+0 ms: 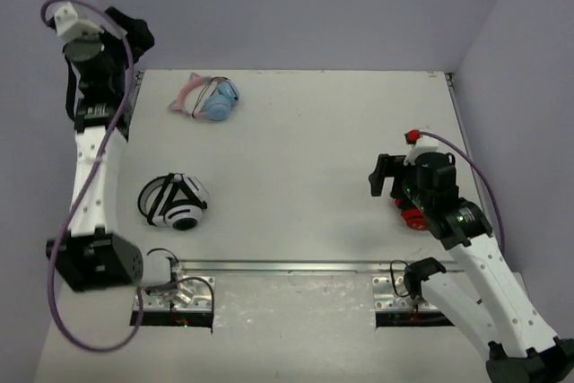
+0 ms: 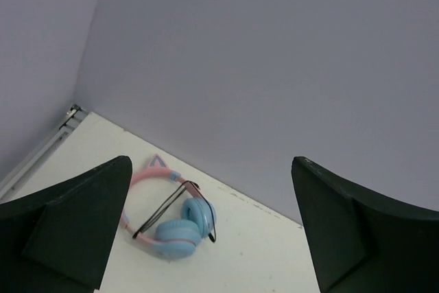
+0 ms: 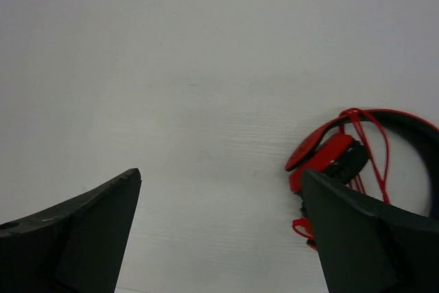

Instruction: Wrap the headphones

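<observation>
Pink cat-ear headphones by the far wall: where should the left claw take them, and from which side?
Take the pink headband mid-arch, coming straight down with the open left claw. The headphones lie flat, so the band is a thin arc the claw can straddle. The blue ear cups look too wide and round. Stay clear of the black cable crossing the loop.

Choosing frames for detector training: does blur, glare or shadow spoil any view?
Top external: even light, faint shadows, pink headphones sharp. Left wrist: the same headphones crisp; its own dark fingers featureless at the lower corners. Right wrist: table pale and nearly textureless, red-and-black headphones slightly soft, partly behind a finger.
</observation>
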`<state>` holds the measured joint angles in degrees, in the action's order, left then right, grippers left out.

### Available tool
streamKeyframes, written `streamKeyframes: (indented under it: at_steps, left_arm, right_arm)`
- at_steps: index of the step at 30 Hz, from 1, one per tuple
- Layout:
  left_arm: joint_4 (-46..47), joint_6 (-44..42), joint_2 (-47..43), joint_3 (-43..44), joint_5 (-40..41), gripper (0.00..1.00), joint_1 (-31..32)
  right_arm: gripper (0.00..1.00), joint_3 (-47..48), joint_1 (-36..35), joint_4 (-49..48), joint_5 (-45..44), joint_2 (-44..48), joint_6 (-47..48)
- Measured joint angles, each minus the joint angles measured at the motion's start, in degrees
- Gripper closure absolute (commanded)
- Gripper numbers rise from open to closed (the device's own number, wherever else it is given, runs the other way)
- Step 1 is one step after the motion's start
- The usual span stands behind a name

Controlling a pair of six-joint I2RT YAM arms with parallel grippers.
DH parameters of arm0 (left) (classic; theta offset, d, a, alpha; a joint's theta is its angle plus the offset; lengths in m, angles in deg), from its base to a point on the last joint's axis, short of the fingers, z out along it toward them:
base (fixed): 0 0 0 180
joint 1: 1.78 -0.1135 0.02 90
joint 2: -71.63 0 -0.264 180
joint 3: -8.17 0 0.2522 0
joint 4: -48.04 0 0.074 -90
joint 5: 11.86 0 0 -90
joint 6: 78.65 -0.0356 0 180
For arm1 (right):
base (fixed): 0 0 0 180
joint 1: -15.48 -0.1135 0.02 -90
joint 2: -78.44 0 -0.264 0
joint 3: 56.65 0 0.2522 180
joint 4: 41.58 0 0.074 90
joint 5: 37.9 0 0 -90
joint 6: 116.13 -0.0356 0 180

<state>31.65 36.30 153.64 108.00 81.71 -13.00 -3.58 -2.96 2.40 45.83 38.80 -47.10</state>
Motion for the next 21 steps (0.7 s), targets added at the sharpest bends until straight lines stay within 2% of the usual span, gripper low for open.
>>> streamKeyframes:
  at_steps: [2,6,9,11,14,21]
  left_arm:
    - [-1.66,1.68,-13.79,-9.55,2.14,0.00,0.50]
    - [-8.85,-1.55,-33.22,-22.34,4.74,0.00,3.02]
    - [-12.26,-4.28,-45.18,-31.52,13.29,0.00,10.91]
    - [-14.64,-5.14,-52.26,-38.66,16.09,0.00,14.21]
    - [-18.10,-6.08,-58.47,-46.03,18.21,0.00,14.64]
    - [-20.61,-6.88,-57.64,-46.75,18.93,0.00,14.64]
  right_arm:
    - [0.01,2.05,0.00,1.66,-5.53,1.01,0.20]
    - [0.01,6.25,0.00,5.95,-11.54,4.46,0.68]
    - [0.01,8.28,0.00,7.76,-11.69,8.26,1.60]
    - [0.01,8.44,0.00,8.28,-11.23,11.19,1.97]
    - [0.01,7.89,0.00,9.44,-10.60,13.90,2.16]
    - [0.01,2.40,0.00,11.30,-9.79,16.00,2.47]
